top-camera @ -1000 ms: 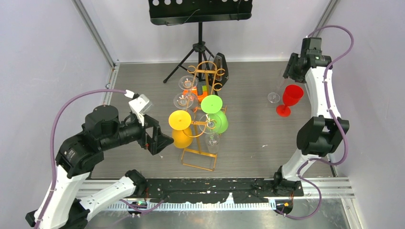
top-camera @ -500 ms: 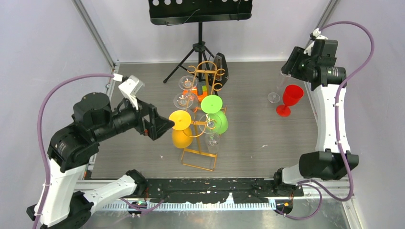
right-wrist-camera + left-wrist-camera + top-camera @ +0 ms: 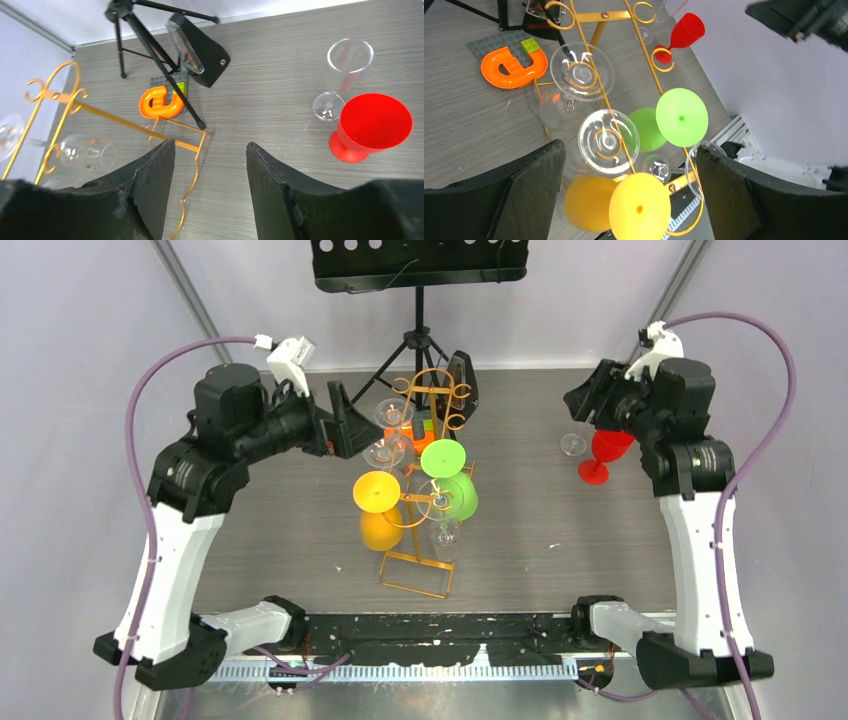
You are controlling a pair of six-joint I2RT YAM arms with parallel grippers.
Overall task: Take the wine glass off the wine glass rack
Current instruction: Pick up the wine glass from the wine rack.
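Note:
The gold wire wine glass rack (image 3: 414, 586) stands mid-table. Upside down on its rails hang a yellow wine glass (image 3: 377, 492), a green one (image 3: 443, 457) and clear ones (image 3: 393, 412). My left gripper (image 3: 352, 428) hovers at the rack's left side by the clear glasses, jaws wide open and holding nothing. From the left wrist view (image 3: 629, 147) it looks down on the rack (image 3: 604, 16), with a clear glass foot (image 3: 608, 141) and the yellow foot (image 3: 640, 207) between its fingers, well below them. My right gripper (image 3: 585, 405) is open and empty, raised at the far right (image 3: 210, 144).
A red goblet (image 3: 605, 445) and a clear flute (image 3: 573, 443) stand upright on the table under the right arm. A black tripod music stand (image 3: 420, 280) and a black wedge-shaped object (image 3: 462, 380) sit behind the rack. An orange U-shaped brick (image 3: 514, 65) lies on a grey plate.
My left arm rose and swung from beside the yellow glass to the far part of the rack. My right arm lifted and drew towards the middle, its jaws opening a little more.

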